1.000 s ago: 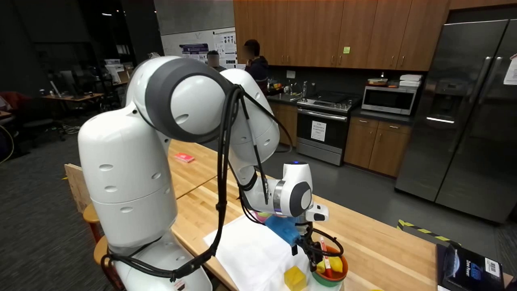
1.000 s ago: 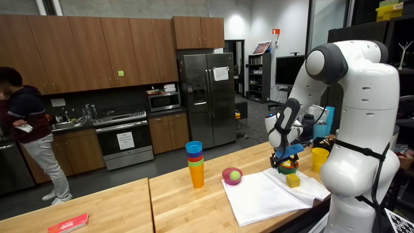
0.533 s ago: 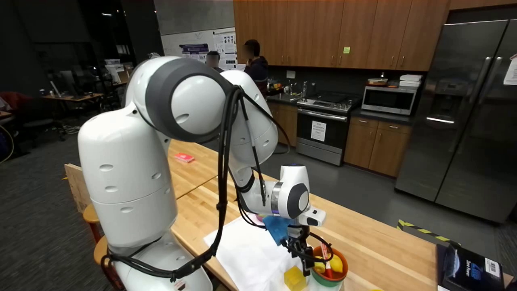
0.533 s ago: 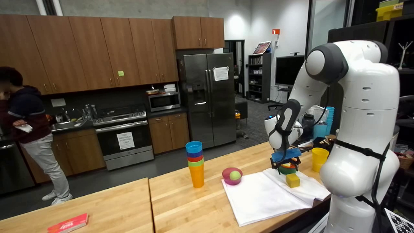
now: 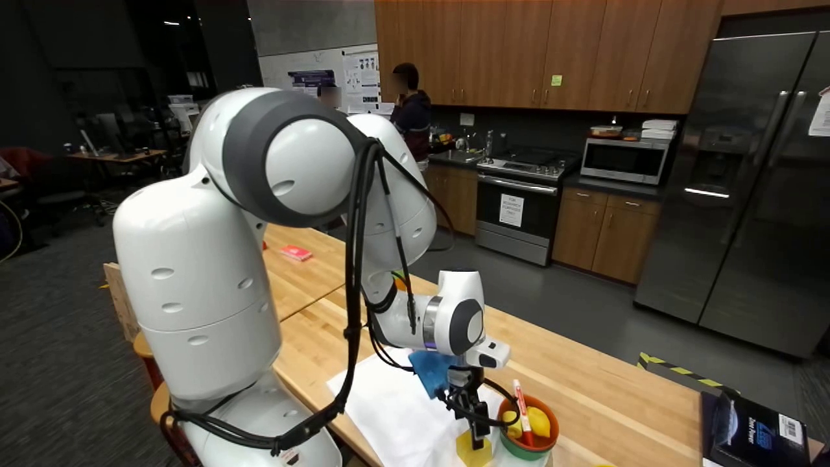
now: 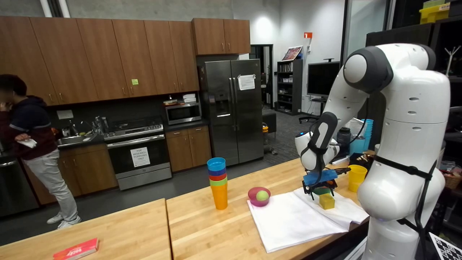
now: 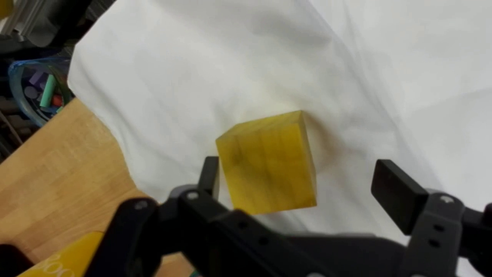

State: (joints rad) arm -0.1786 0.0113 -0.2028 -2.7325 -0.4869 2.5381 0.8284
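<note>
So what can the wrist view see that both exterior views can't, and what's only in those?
Only the wrist view: white letters on a yellow thing at its lower left.

Only the exterior views, both of them: the fridge, stove and microwave.

All share: the yellow cube, white cloth, wooden table and open gripper.

A research lab's kitchen is indicated: wooden wall cabinets point(image 6: 104, 61), a range point(image 6: 124, 159), a microwave point(image 6: 184, 114) and a refrigerator point(image 6: 249, 122) are installed, "FOR RESEARCH PURPOSES ONLY" is printed on a sheet point(image 6: 139, 156) fixed to the oven door point(image 6: 158, 153), and posters point(image 5: 360, 74) are hung in the background.
</note>
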